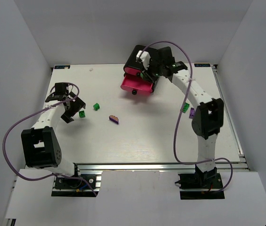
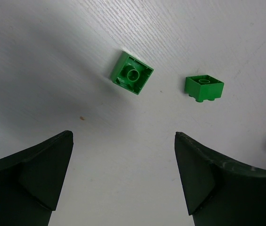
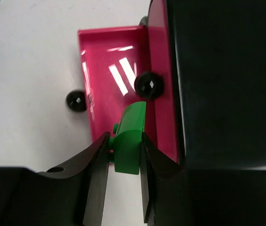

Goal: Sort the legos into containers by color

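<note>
My right gripper point(image 3: 125, 139) is shut on a bright green lego point(image 3: 129, 136) and holds it over the back right part of the open magenta drawer point(image 3: 100, 61). That drawer point(image 1: 137, 84) sticks out of the black box point(image 1: 154, 59) at the back of the table. My left gripper point(image 2: 123, 135) hangs open with nothing between its fingers. Two green legos lie on the table just beyond it, one point(image 2: 131, 73) underside up, the other point(image 2: 204, 87) to its right. In the top view these green legos point(image 1: 82, 113) point(image 1: 95, 107) sit beside the left gripper point(image 1: 72, 109).
A purple lego point(image 1: 113, 119) lies mid-table. A green lego point(image 1: 186, 108) and a purple lego point(image 1: 192, 112) lie by the right arm. Two black knobs show, one point(image 3: 76, 100) on the open drawer, one point(image 3: 149, 85) on the drawer above it. White walls enclose the table.
</note>
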Controlling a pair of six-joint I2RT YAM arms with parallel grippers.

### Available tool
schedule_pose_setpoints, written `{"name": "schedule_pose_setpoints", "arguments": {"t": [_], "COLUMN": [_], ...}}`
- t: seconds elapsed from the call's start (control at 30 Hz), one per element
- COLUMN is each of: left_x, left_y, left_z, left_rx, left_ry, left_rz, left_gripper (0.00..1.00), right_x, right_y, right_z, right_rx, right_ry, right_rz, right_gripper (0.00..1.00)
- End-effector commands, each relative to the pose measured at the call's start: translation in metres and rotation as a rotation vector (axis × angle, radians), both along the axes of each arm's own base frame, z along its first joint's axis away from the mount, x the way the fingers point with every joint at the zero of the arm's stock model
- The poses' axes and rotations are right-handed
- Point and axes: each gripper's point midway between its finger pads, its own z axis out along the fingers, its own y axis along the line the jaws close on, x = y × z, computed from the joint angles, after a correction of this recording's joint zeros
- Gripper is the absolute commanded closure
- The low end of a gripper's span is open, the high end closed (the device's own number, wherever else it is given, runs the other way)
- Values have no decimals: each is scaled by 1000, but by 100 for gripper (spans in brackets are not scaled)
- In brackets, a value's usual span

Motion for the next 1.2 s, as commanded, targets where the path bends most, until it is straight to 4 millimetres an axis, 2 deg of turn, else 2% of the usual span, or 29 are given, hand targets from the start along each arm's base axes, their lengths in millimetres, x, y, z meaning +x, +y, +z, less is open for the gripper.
{"name": "schedule_pose_setpoints", "arguments": {"t": [0.0,0.03,0.07,0.13,0.23,0.27,0.4,0.53,0.6,0.67,0.73,0.77,0.8,0.83,0.87,0.9,0.93,1.0,1.03,1.17], "left_x": [2,2,2,4,5,6,7,9,12,14,21,23,27,29,31,37,41,48,54,64], "left_y": [-1,2,2,2,2,2,1,3,6,10,13,14,15,16,17,17,18,15,15,9], "left_z": [10,11,9,13,11,10,3,-5,-10,-14,-18,-19,-24,-27,-30,-29,-37,-40,-44,-52], "left_rx": [-20,-19,-21,-22,-24,-24,-31,-18,-5,17,29,33,37,43,45,47,50,52,53,36], "left_ry": [-48,-50,-44,-51,-50,-52,-34,-20,-6,4,8,12,27,34,42,38,51,55,62,82], "left_rz": [2,13,11,10,14,14,11,10,13,12,3,1,-7,-10,-12,-18,-31,-54,-58,-83], "left_gripper": [2,2,2,2,2,2,3,3,3,5,7,7,8,8,8,9,9,10,11,14], "right_x": [29,32,35,39,41,41,42,31,21,6,-18,-36,-44,-54,-62,-71,-78,-85,-89,-94], "right_y": [18,21,24,25,22,22,20,21,25,24,28,26,23,19,20,16,14,8,6,-2], "right_z": [1,-1,-11,-16,-25,-26,-22,-10,4,23,27,30,33,52,51,38,48,38,42,36], "right_rx": [2,-1,-11,-25,-45,-49,-44,-18,23,67,120,142,163,193,201,195,210,203,209,209], "right_ry": [-44,-46,-36,-44,-40,-45,-47,-28,-9,14,75,101,117,83,92,127,112,127,122,133], "right_rz": [-55,-56,-56,-69,-84,-88,-98,-84,-70,-44,25,55,51,62,78,71,74,63,62,41], "right_gripper": [93,92,87,81,63,53,42,40,41,46,48,49,49,49,48,47,47,46,46,46]}}
